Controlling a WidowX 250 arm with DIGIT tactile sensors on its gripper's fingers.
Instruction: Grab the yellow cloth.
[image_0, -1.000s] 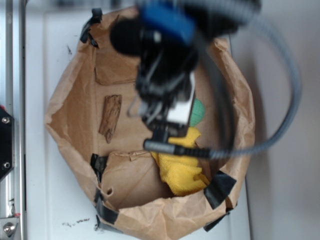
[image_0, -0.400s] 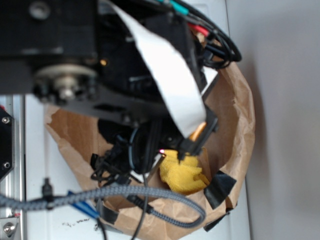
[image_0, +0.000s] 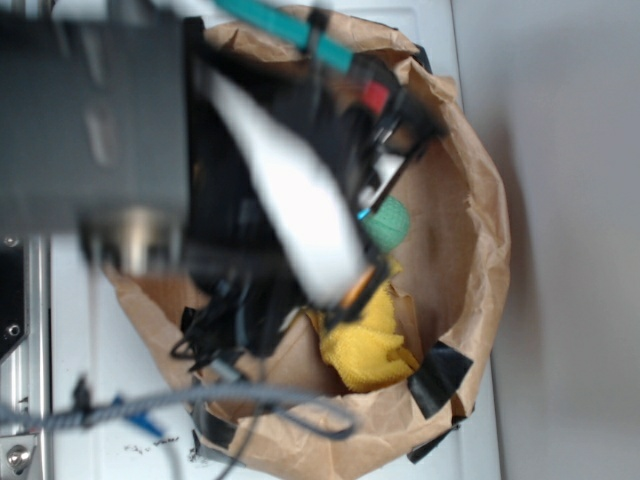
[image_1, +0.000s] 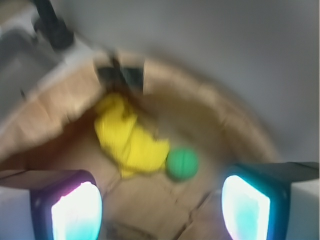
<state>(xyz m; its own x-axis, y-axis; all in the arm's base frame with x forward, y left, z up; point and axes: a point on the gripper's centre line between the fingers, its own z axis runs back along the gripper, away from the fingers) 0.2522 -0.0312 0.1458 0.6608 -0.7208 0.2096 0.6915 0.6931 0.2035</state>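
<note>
A white table (image_0: 70, 400) carries a brown paper bag (image_0: 480, 230) with its rim folded open.

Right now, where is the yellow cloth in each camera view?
Exterior: the yellow cloth lies at lower centre-right of the paper bag, partly under the arm.
Wrist: left of centre, ahead of the open fingers, not held.
Shared landmark: the green ball beside the cloth.

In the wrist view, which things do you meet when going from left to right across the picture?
Left end effector finger → yellow cloth → green ball → right end effector finger.
</note>
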